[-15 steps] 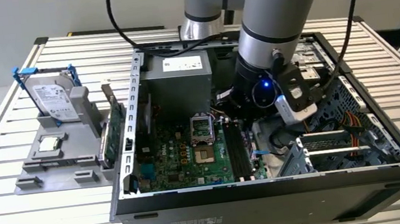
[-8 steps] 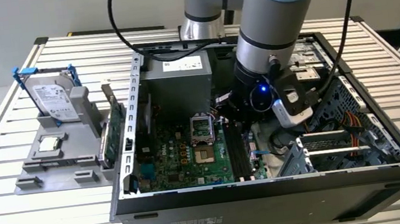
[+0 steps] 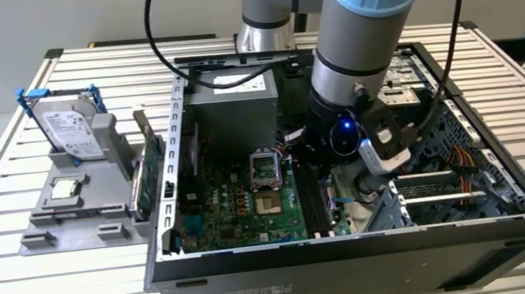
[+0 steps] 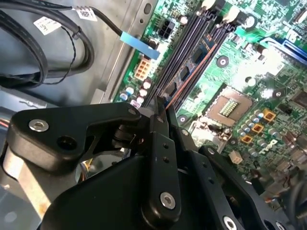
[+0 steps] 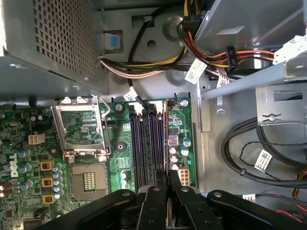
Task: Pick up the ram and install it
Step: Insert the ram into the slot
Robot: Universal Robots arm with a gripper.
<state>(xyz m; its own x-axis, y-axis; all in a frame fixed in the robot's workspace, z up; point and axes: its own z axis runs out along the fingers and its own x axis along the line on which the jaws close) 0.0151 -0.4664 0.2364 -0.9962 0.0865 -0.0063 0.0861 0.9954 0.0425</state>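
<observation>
The ram (image 5: pixel 166 139) is a slim stick seen edge-on. It lies along the black memory slot closest to the case wall, parallel to the empty slots (image 5: pixel 144 143). My gripper (image 5: pixel 167 184) is shut on the middle of it, a black finger (image 5: pixel 153 201) on each side. The second wrist view has the ram (image 4: pixel 191 70) running from the gripper (image 4: pixel 162 112) toward the white slot latches (image 4: pixel 229 14). Whether it is fully seated I cannot tell. In the exterior view the arm's wrist (image 3: pixel 346 134) reaches down into the open computer case (image 3: pixel 353 244) over the motherboard (image 3: pixel 240 209).
Bundled cables (image 5: pixel 158 64) and the power supply (image 3: pixel 234 109) crowd one end of the slots. The CPU socket (image 5: pixel 79 127) is beside them, and a drive cage (image 3: pixel 445 189) on the other side. Outside the case, a grey holder (image 3: pixel 82 212) carries a hard drive (image 3: pixel 72 128) and a green card (image 3: pixel 152 171).
</observation>
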